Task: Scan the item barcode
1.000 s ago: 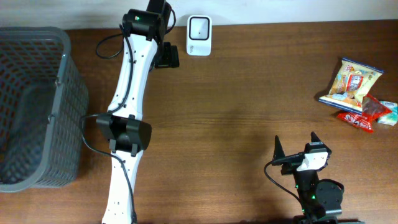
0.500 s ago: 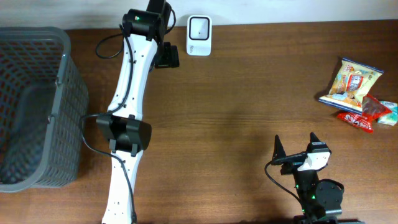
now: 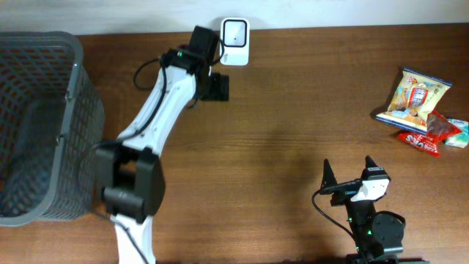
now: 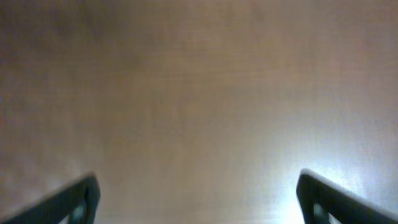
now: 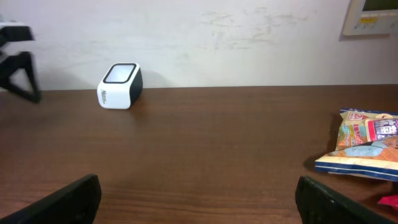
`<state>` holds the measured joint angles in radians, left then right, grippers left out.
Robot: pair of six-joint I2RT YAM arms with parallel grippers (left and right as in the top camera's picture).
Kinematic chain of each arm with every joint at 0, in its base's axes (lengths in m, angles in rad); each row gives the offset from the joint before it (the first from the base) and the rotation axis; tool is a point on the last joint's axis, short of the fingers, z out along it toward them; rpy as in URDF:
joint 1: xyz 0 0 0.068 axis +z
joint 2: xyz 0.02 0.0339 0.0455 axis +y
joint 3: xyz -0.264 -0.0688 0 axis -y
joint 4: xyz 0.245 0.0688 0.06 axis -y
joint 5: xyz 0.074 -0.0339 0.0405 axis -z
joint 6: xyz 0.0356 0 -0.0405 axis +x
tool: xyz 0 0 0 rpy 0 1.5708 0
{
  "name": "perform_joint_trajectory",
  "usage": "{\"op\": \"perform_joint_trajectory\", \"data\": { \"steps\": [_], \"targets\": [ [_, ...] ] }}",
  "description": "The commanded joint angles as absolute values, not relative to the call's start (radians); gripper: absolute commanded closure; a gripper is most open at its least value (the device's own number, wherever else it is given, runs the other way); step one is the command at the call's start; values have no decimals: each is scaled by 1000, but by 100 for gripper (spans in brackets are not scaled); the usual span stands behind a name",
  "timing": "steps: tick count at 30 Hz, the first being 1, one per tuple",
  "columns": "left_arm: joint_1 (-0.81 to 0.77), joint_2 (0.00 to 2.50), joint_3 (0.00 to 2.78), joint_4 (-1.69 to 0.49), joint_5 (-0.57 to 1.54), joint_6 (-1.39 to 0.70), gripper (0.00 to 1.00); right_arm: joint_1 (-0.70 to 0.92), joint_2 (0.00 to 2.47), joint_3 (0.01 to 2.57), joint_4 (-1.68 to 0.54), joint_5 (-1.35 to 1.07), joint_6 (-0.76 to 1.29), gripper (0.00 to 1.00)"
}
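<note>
The white barcode scanner (image 3: 234, 31) with a dark window stands at the table's back edge; it also shows in the right wrist view (image 5: 119, 86). Candidate items lie at the far right: a yellow-orange snack bag (image 3: 414, 95) (image 5: 367, 144) and a red packet (image 3: 429, 134) beside it. My left gripper (image 3: 218, 87) hovers just in front and left of the scanner, open over bare, blurred wood (image 4: 196, 186). My right gripper (image 3: 349, 176) (image 5: 198, 186) sits near the front edge, open and empty, facing the scanner.
A large grey mesh basket (image 3: 80, 110) fills the left end of the brown table (image 3: 293, 117). A pale packet (image 3: 459, 133) lies at the right edge by the red one. A white wall runs behind the table.
My left arm has swung to the right, and its gripper has moved right and slightly forward, staying open. The right arm has not moved.
</note>
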<state>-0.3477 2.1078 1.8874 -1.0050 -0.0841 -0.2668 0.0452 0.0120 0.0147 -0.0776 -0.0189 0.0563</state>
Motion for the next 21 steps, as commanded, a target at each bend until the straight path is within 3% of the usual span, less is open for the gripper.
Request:
{"op": "perform_joint_trajectory", "data": {
  "steps": [1,4,7,10,15,21],
  "targets": [
    [-390,1771,1487,-656,-73,-117,1,39,3,6,-78,-21,68,1],
    [-419,1339,987,-288,-74,-25,1,39,3,6,-78,-21,68,1],
    [-418,952,686,-282,-99,-25,1,39,3,6,-78,-21,68,1],
    [-418,786,569,-276,-75,-30,1,39,3,6,-78,-21,68,1],
    [-407,515,154,211,-51,17,1,39,3,6,-78,-21,68,1],
    [-261,242,9,186,5,16,1,39,3,6,-78,-21,68,1]
  ]
}}
